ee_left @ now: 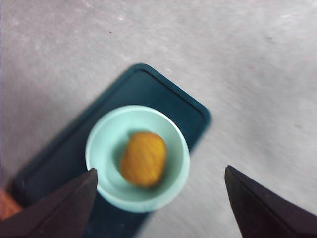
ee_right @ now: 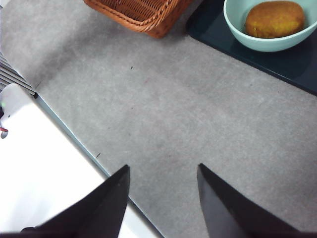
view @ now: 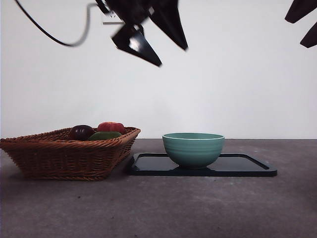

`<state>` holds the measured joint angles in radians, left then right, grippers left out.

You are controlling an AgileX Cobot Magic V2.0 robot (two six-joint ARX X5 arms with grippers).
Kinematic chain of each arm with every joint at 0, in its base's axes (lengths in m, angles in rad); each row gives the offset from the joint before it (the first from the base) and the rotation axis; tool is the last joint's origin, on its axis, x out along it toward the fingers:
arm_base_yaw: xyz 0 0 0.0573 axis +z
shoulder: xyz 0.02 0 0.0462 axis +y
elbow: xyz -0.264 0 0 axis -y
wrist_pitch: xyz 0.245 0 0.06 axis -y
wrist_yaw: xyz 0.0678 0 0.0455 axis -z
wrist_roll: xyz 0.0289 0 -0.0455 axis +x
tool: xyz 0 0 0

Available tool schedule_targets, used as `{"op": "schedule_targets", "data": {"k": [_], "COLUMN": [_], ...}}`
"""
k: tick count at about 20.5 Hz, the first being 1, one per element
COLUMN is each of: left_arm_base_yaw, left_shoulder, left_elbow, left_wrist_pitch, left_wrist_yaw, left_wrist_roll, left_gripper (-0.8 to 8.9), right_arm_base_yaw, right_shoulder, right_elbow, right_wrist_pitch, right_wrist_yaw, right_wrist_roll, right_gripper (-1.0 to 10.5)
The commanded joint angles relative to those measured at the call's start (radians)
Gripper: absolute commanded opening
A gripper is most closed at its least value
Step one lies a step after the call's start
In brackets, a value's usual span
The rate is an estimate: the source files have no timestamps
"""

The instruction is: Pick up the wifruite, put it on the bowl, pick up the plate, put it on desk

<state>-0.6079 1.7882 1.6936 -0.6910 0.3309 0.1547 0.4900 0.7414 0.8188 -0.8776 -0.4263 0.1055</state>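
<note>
The wifruite (ee_left: 143, 158), a brownish-orange oval fruit, lies inside the mint-green bowl (view: 193, 148); the front view hides it behind the bowl's wall. The bowl stands on a dark flat plate (view: 247, 166) on the grey desk (view: 158, 208). My left gripper (view: 172, 56) hangs high above the bowl, open and empty; its wrist view looks straight down on the bowl's rim (ee_left: 101, 129) and the plate (ee_left: 148, 84). My right gripper (ee_right: 163, 167) is open and empty over bare desk, with the fruit (ee_right: 275, 19) and the bowl (ee_right: 237, 29) well away from it.
A wicker basket (view: 69, 153) stands left of the plate, holding a dark purple fruit (view: 81, 132), a red fruit (view: 111, 127) and a green fruit (view: 105, 135). The right gripper shows as black tips at the top right corner (view: 304, 25). A white surface (ee_right: 39, 173) borders the desk.
</note>
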Motion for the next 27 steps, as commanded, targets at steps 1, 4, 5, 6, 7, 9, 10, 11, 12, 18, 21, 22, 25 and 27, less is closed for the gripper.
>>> {"op": "schedule_targets", "data": {"k": [1,4,5,6,7,9,10,11,12,18,21,22,25,27], "left_arm_base_yaw": [-0.021,-0.037,-0.043,-0.048,-0.054,-0.066,-0.069,-0.072,-0.076,-0.090,-0.098,-0.100,-0.100,-0.099], "left_shoulder": [0.103,0.202,0.229,0.251,0.272,0.304,0.315,0.327,0.335,0.392,0.405,0.406,0.408,0.412], "left_elbow": [0.085,0.153,0.166,0.172,0.177,0.177,0.177,0.177,0.177,0.177,0.177,0.177,0.177,0.177], "left_wrist_pitch": [0.014,0.015,0.015,0.016,0.018,0.025,0.027,0.031,0.035,0.041,0.057,0.061,0.062,0.058], "left_wrist_yaw": [-0.007,-0.040,-0.043,-0.046,-0.048,-0.083,-0.107,-0.112,-0.114,-0.114,-0.116,-0.117,-0.118,-0.118], "left_wrist_roll": [0.050,0.091,0.106,0.125,0.145,0.180,0.195,0.206,0.209,0.221,0.227,0.227,0.231,0.230], "left_gripper": [4.11,4.11,4.11,4.11,4.10,4.10,4.10,4.10,4.09,4.07,4.07,4.07,4.07,4.07], "right_arm_base_yaw": [0.006,0.006,0.006,0.006,0.006,0.006,0.006,0.006,0.006,0.006,0.006,0.006,0.006,0.006], "right_shoulder": [-0.007,-0.019,-0.021,-0.027,-0.029,-0.036,-0.040,-0.047,-0.052,-0.065,-0.072,-0.072,-0.072,-0.072], "right_elbow": [0.009,0.009,0.010,0.010,0.010,0.009,0.009,0.010,0.009,0.009,0.010,0.010,0.010,0.009], "right_wrist_pitch": [-0.003,-0.019,-0.023,-0.030,-0.037,-0.049,-0.053,-0.053,-0.053,-0.067,-0.072,-0.074,-0.077,-0.077], "right_wrist_yaw": [-0.004,-0.004,-0.004,-0.003,-0.004,-0.004,-0.004,-0.003,-0.004,-0.004,-0.004,-0.004,-0.004,-0.004], "right_wrist_roll": [0.000,0.000,0.000,0.000,0.000,0.001,0.003,0.010,0.013,0.022,0.022,0.022,0.022,0.022], "right_gripper": [2.2,2.2,2.2,2.2,2.2,2.2,2.2,2.2,2.2,2.2,2.2,2.2,2.2,2.2]}}
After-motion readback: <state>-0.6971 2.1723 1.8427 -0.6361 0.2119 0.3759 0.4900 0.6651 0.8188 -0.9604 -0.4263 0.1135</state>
